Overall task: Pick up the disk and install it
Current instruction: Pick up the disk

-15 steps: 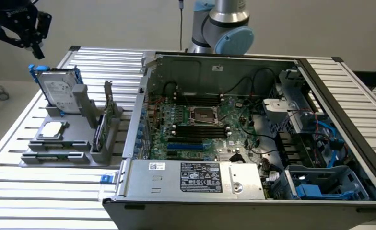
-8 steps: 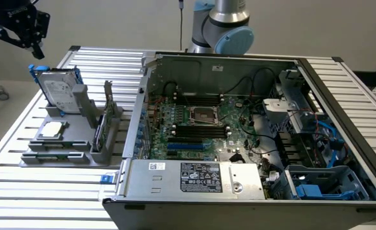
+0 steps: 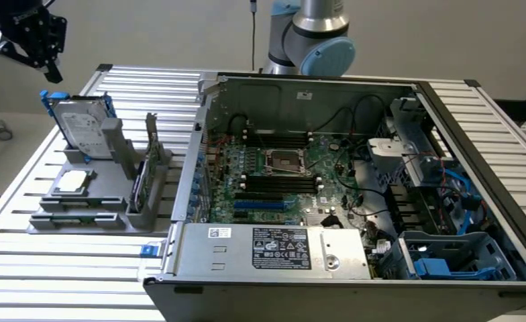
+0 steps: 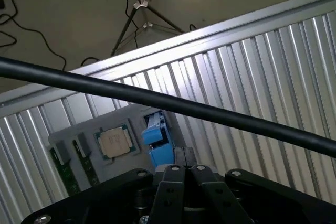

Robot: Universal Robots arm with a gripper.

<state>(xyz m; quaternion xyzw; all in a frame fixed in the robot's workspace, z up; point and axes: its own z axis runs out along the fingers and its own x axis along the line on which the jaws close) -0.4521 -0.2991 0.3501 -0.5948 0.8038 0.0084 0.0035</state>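
Grey wall and floor lie behind a big table [image 3: 30, 282] made of long shiny metal strips. On the table sits a large computer box [image 3: 290, 94] with its side off. You can see green boards and black wires inside it. It is well off to the side of the claw.

Behind the box stands the robot arm [image 3: 312, 33]. It is silver with a round blue cap. Its black end part hangs high over the far corner of the table and points straight down.

A grey holder [image 3: 43, 225] rests on the table below the claw. The disk [image 3: 82, 131] leans up in the back of this holder. It is silver with a white label and a bright blue frame. It is the thing nearest to the claw, just under it, but the two do not touch.

The claw [image 3: 54, 74] is shut tight, with its two black fingers pressed together. It holds nothing.

From the wrist view, the claw [image 4: 184, 153] points down at the blue edge of the disk [image 4: 157, 140]. A thick black cable [image 4: 157, 98] runs across in front.

A small square silver chip [image 3: 73, 181] lies flat in the holder, farther from the claw than the disk.
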